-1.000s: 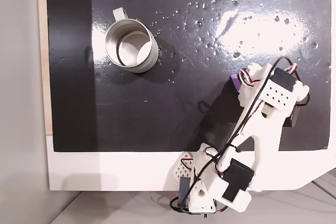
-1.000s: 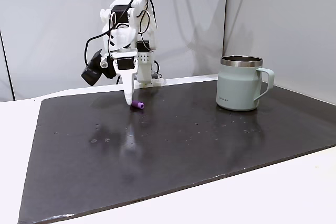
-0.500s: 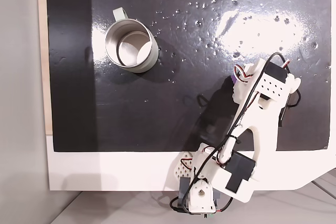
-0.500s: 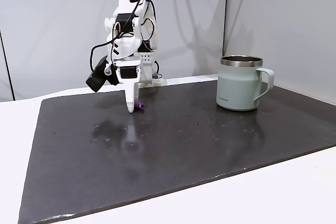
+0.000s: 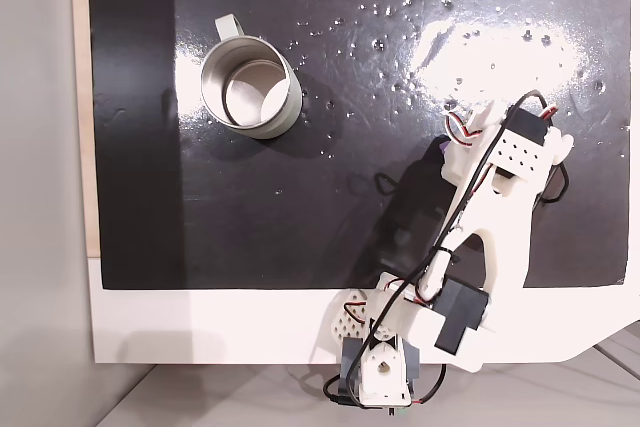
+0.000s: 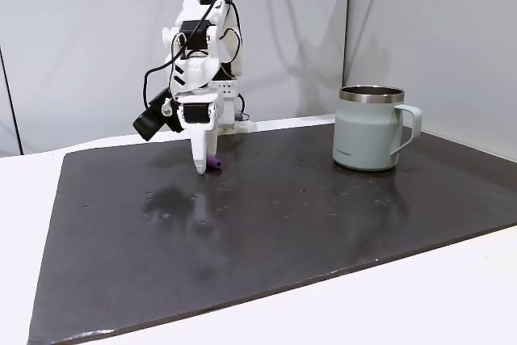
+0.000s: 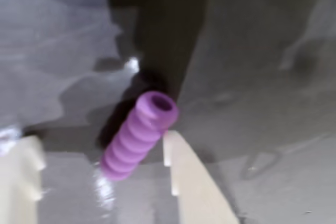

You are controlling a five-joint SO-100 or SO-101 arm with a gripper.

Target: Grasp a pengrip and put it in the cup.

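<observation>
One end effector (image 7: 100, 156) is down at the black mat (image 6: 323, 224), fingers apart, with the purple pengrip (image 7: 137, 135) lying between them in the wrist view. Pengrip lies flat on the mat, ribbed, open end facing up-right in that view; the right-hand pale finger (image 7: 191, 182) touches or nearly touches its side, the left-hand finger (image 7: 21, 171) stands clear of it. Nothing is clamped.

Side fixed view: white arm (image 6: 198, 62) stands tall at the back left of the mat, one long white finger (image 6: 198, 151) pointing straight down to the surface, the pengrip (image 6: 214, 165) just beside its tip on the right. Whether the tip touches the mat, cannot tell. End effector (image 6: 199, 169) low at the mat.

Top fixed view: arm (image 5: 480, 227) reaches from the white tabletop (image 5: 200, 327) edge at the bottom up over the right part of the mat; a sliver of purple (image 5: 443, 150) peeks out at its left edge.

Cup (image 6: 369, 128), pale grey-green, upright on the mat, well apart from the pengrip, handle to the right in the side view. From above the cup (image 5: 285, 112) sits upper left, handle toward the top, shiny inside.
</observation>
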